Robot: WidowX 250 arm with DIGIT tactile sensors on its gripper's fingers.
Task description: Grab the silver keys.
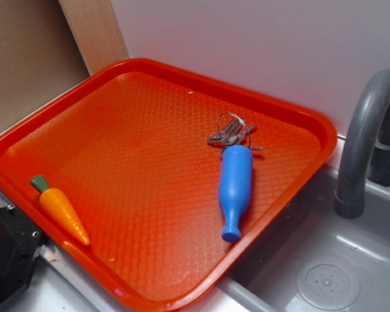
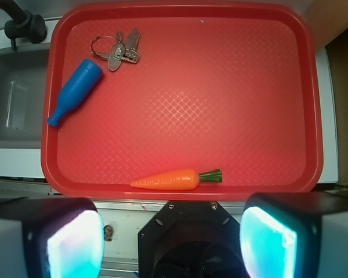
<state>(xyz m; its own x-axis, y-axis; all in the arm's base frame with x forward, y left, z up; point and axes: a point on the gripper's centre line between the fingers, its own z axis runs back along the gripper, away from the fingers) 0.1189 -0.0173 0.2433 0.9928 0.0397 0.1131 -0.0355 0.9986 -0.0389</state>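
Note:
The silver keys (image 1: 231, 133) (image 2: 120, 51) lie on a wire ring at the far corner of the orange tray (image 1: 149, 156) (image 2: 220, 87), touching the base end of a blue bottle (image 1: 234, 188) (image 2: 74, 98). My gripper (image 2: 171, 243) hangs high above the tray's near edge, far from the keys. Its jaws stand wide apart with nothing between them; both pads (image 2: 75, 246) glow cyan at the bottom of the wrist view. The gripper itself does not show in the exterior view.
A toy carrot (image 1: 60, 209) (image 2: 174, 179) lies along the tray's near edge. A grey sink (image 1: 338, 273) with a curved faucet (image 1: 364, 130) sits beside the tray. The robot's black base (image 2: 185, 237) is below the gripper. A white wall stands behind.

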